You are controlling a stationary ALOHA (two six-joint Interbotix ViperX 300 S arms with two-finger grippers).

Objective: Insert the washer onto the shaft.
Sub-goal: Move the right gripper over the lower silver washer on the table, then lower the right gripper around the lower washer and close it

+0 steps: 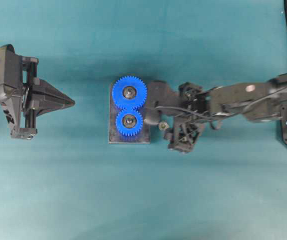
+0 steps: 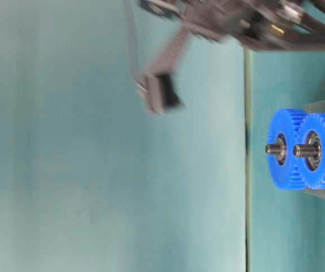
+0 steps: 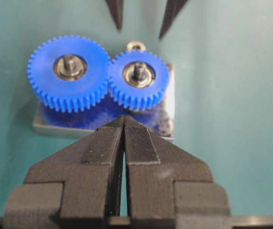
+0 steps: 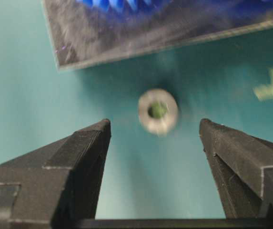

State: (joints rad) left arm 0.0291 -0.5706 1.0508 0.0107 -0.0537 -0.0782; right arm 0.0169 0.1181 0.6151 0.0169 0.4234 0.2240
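Washer point(image 4: 158, 111) lay flat on the teal desk point(image 1: 208, 200), just beside the base plate point(image 1: 112, 136) edge, on the side facing the right arm. In the overhead view it showed as a small ring point(image 1: 163, 125) next to the plate, partly under the right arm's wrist hardware. Not touching either finger, as far as the right wrist view showed.

Right hand point(image 4: 155, 126) had its fingers spread wide, nothing between them. The washer sat ahead of the tips, roughly centred in the gap. That frame was blurred, so the washer's edge was soft.

Left hand point(image 3: 125, 119) had its fingers pressed together to a point, holding nothing. It sat well apart from the fixture on the left of the overhead view point(image 1: 65, 102), tips aimed at the gears.

Fixture: two blue gears meshed on the plate, large gear point(image 1: 130, 92) and small gear point(image 1: 129, 121), each with a bearing and a threaded shaft poking up through the centre. Small gear's shaft point(image 3: 138, 70) and large gear's shaft point(image 3: 69, 61) both bare, no washer on either. In the left wrist view the washer peeked out just behind the small gear point(image 3: 136, 46), with the right hand's finger tips beyond it.
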